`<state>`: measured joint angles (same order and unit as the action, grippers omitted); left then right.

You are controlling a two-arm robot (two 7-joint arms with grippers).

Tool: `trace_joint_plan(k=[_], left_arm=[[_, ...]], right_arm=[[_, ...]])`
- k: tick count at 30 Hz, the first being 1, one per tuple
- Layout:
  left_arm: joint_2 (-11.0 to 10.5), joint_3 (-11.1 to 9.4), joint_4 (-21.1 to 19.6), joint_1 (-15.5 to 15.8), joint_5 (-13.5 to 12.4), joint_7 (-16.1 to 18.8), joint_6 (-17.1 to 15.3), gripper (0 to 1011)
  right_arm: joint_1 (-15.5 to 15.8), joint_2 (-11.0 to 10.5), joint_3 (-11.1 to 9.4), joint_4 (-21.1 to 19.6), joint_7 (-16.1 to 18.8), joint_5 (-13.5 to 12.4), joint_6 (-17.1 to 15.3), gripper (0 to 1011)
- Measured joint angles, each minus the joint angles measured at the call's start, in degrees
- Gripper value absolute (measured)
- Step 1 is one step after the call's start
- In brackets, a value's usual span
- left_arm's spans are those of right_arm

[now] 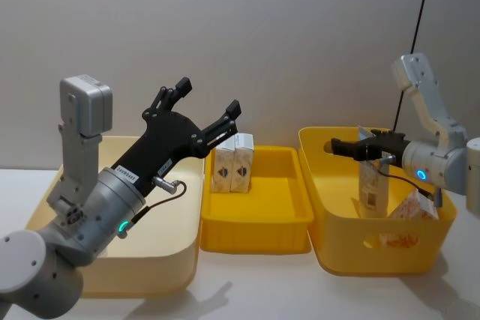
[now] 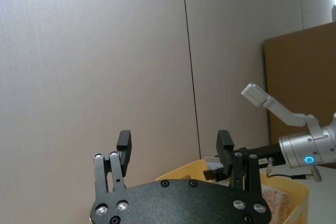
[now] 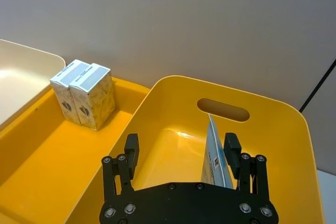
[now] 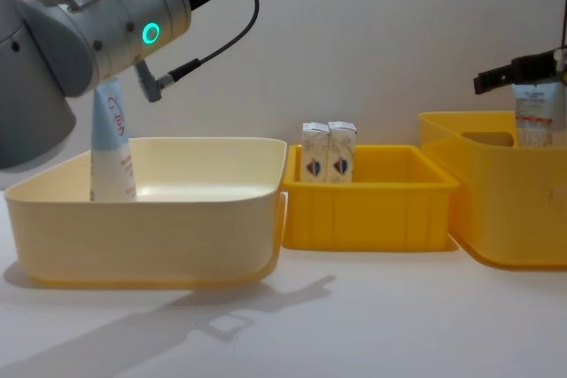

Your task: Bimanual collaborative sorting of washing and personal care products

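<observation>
Squeeze tube [image 4: 112, 143] upright in cream tub [image 4: 177, 210]

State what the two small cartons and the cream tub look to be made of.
The two small cartons: likely printed paperboard, given sharp folded edges and a matte face. The cream tub: probably moulded plastic, with rounded corners, a smooth rolled rim and a soft sheen.
</observation>
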<state>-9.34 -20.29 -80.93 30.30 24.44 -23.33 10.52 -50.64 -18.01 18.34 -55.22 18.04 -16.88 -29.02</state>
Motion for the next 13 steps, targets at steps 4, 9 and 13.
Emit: trace_joint_plan(k=[4, 9, 13], left_arm=[[0.00, 0.00, 0.00, 0.00, 0.00, 0.00, 0.00, 1003], [0.00, 0.00, 0.00, 0.00, 0.00, 0.00, 0.00, 1004], [0.00, 0.00, 0.00, 0.00, 0.00, 0.00, 0.00, 1002]], right_arm=[[-0.04, 0.05, 0.02, 0.15, 0.05, -0.02, -0.06, 1001], [-0.09, 0.07, 0.05, 0.29, 0.09, -0.03, -0.10, 1001], [-0.11, 0.10, 0.06, 0.37, 0.12, -0.03, -0.12, 1001]])
